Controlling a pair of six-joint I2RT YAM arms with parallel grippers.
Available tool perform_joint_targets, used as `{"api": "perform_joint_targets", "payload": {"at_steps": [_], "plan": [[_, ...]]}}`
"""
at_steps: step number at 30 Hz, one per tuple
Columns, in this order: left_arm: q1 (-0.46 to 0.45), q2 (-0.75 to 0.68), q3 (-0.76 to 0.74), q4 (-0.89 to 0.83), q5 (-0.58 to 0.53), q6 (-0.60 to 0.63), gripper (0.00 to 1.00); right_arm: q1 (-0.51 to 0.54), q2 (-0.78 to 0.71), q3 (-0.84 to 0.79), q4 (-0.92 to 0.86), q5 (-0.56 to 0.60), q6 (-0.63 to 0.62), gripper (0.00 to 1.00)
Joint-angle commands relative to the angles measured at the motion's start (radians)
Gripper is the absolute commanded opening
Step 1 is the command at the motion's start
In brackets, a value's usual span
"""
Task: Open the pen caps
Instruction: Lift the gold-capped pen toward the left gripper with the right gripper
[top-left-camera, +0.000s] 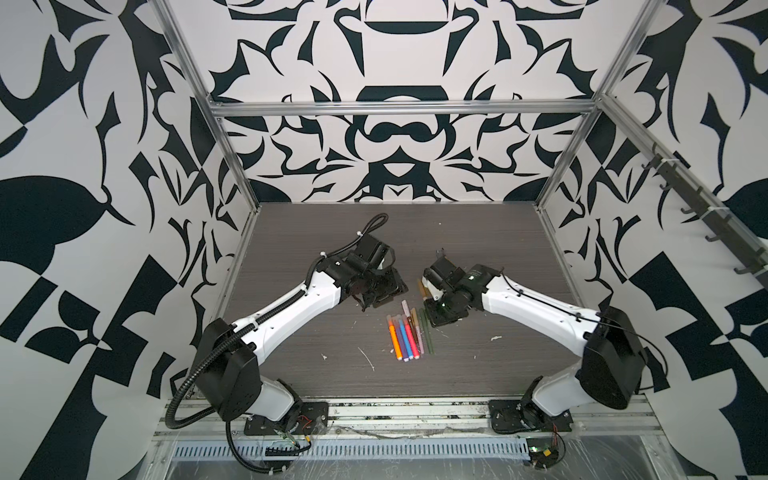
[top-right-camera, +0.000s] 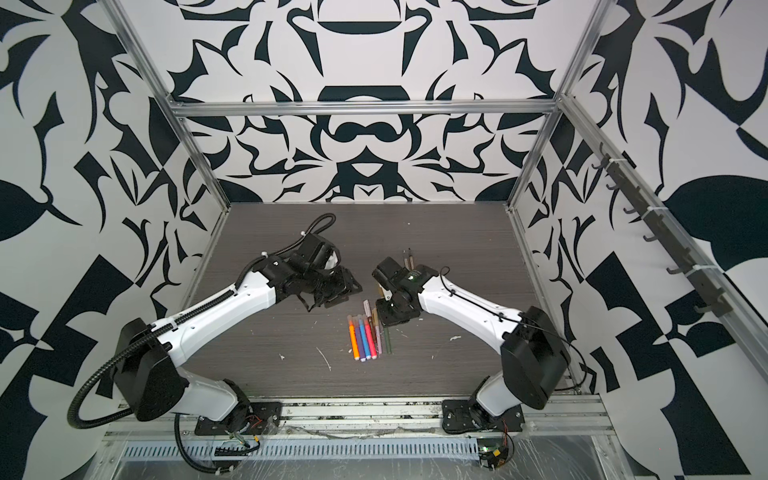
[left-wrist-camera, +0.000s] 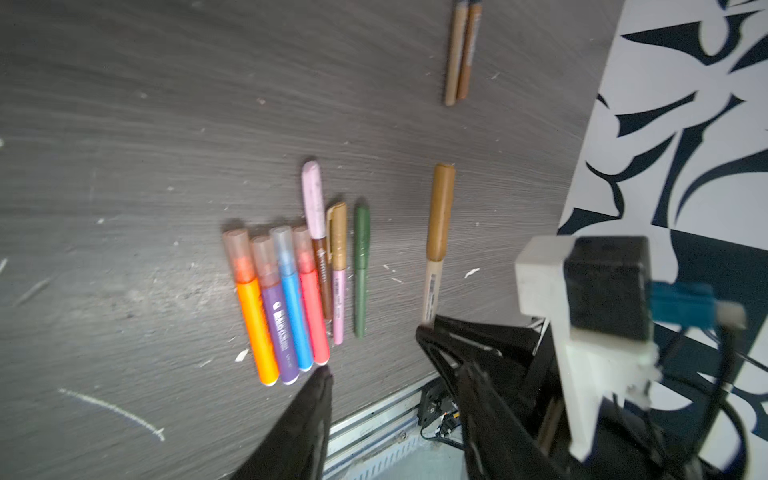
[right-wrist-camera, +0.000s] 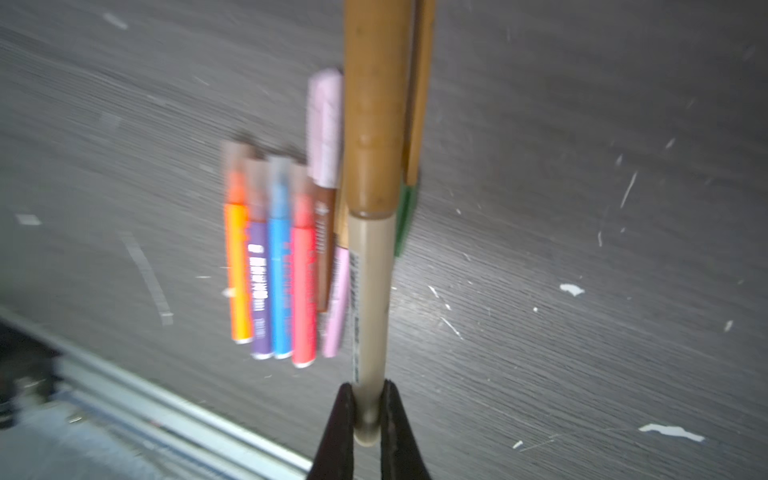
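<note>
**Spotter:** What's nearest you?

**Operator:** I see the row of pens (top-left-camera: 406, 337) lying side by side on the table (top-left-camera: 478, 365), with the pen caps (left-wrist-camera: 266, 253) all on.

**Spotter:** And your right claw?

**Operator:** My right gripper (right-wrist-camera: 368, 409) sits just beyond that row, to its right. It's clamped on the beige end of a tan pen (right-wrist-camera: 370, 291), brown cap (right-wrist-camera: 374, 104) on.

**Spotter:** Left?

**Operator:** My left gripper (left-wrist-camera: 372, 359) hangs beyond the row on its left side, fingers apart, gripping nothing.

**Spotter:** Anything further out?

**Operator:** Two brown pens (left-wrist-camera: 461, 54), touching each other, well beyond the row.
</note>
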Motion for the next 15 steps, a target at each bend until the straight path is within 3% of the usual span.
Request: {"api": "perform_joint_targets", "payload": {"at_steps": [1, 9, 15], "plan": [[0.020, 0.047, 0.042, -0.056, 0.056, 0.110, 0.53, -0.017, -0.042, 0.029, -0.046, -0.081, -0.003, 0.00], [0.070, 0.093, 0.029, 0.050, 0.168, 0.031, 0.53, -0.085, -0.085, 0.004, 0.048, -0.280, 0.075, 0.00], [0.069, 0.169, 0.080, 0.091, 0.162, -0.032, 0.53, -0.133, -0.062, 0.025, 0.046, -0.391, 0.012, 0.00]]}}
